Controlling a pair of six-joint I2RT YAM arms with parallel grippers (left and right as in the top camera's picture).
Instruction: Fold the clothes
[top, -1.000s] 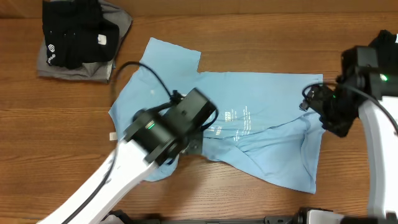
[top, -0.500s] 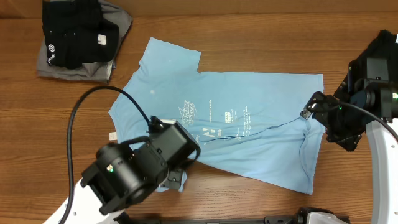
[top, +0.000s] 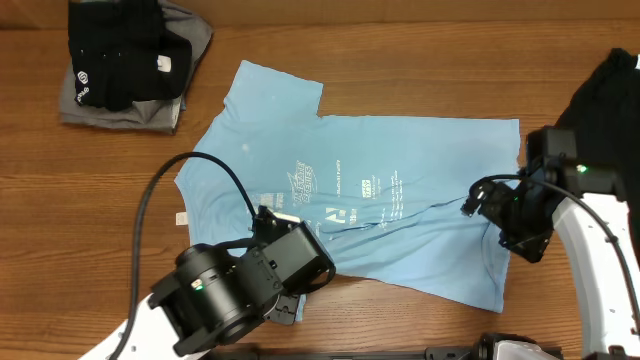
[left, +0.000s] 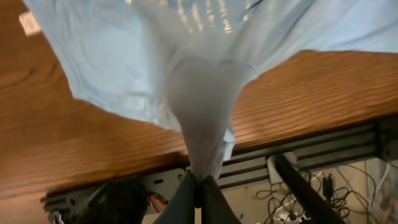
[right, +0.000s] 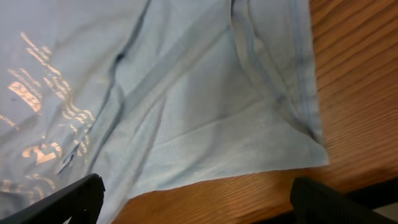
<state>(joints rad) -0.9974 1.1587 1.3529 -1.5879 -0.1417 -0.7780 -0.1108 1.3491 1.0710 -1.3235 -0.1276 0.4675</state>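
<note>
left gripper (left: 198, 184): clenched on a pinched-up fold of light blue T-shirt (top: 420, 150), at its near edge
right gripper (right: 199, 208): spread wide, empty, over T-shirt's hem corner

T-shirt (top: 420, 170) lies centre; folded clothes (top: 125, 65) behind, far left

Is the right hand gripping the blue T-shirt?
No, the right hand stands wide open, and the blue T-shirt lies loose below it.

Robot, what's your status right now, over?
Left fingers shut on blue T-shirt, edge lifted above the table. Right fingers open over shirt's corner. Dark folded pile apart, nothing in the way.
</note>
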